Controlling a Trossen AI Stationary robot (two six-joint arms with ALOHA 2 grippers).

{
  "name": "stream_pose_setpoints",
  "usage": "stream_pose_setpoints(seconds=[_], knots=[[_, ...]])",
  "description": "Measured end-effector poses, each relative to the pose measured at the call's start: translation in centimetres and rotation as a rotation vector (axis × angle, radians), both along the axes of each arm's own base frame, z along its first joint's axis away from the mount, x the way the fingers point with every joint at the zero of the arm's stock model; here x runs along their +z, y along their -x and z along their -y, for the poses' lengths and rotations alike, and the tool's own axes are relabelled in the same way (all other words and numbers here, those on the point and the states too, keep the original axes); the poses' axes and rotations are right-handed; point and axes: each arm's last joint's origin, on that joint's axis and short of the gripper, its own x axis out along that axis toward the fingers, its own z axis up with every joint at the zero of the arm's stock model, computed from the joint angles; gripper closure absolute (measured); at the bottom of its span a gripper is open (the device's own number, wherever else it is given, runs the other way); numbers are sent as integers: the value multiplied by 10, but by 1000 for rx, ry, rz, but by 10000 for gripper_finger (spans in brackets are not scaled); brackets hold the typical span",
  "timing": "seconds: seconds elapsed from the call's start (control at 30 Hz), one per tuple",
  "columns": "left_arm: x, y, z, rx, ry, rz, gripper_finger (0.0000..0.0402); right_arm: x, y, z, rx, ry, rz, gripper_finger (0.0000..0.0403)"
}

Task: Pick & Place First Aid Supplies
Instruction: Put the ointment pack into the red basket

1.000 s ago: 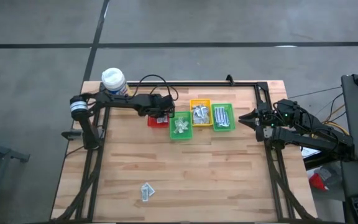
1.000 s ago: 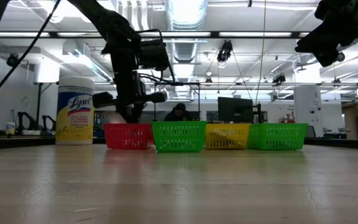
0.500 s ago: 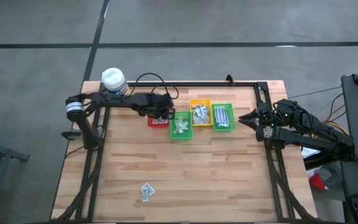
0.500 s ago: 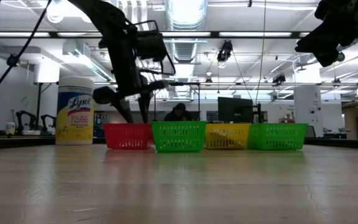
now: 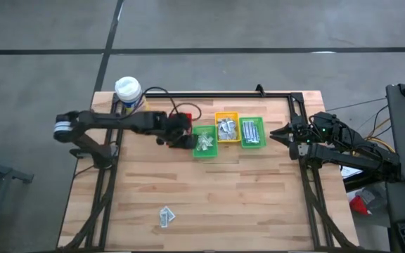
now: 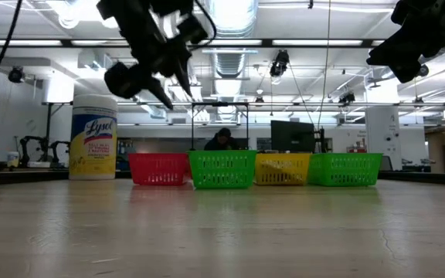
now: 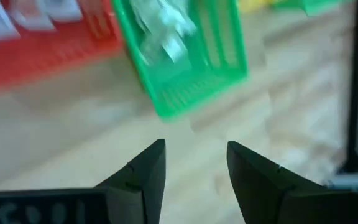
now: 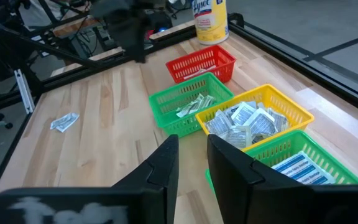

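now the left gripper [image 5: 183,138], dark fingers parted and empty, hangs above the red plastic mesh bin [image 8: 201,63]; it should swing toward the crinkly silvery packets [image 5: 166,216] lying well apart from that bin on the pale wooden table [image 5: 245,197], then descend squarely. the right gripper [image 5: 281,133], far beyond the red bin past the green ones, waits slightly parted, empty.

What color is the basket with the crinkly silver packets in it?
Yellow: the small yellow plastic basket between two green ones, clearest in the right wrist view.
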Motion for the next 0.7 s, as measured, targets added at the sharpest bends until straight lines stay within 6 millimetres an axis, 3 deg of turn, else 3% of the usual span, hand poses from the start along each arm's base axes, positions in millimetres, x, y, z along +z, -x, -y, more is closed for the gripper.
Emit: stream_pose_setpoints(seconds=[0.17, 0.43, 0.7], knots=[[9, 2, 40, -50, 65, 23, 239, 0, 0, 0, 1, 0, 0, 316], [3, 10, 104, -175, 127, -26, 239, 0, 0, 0, 0, 0, 0, 328], [0, 22, 148, -277, 105, -39, 239, 0, 0, 0, 0, 0, 0, 334]])
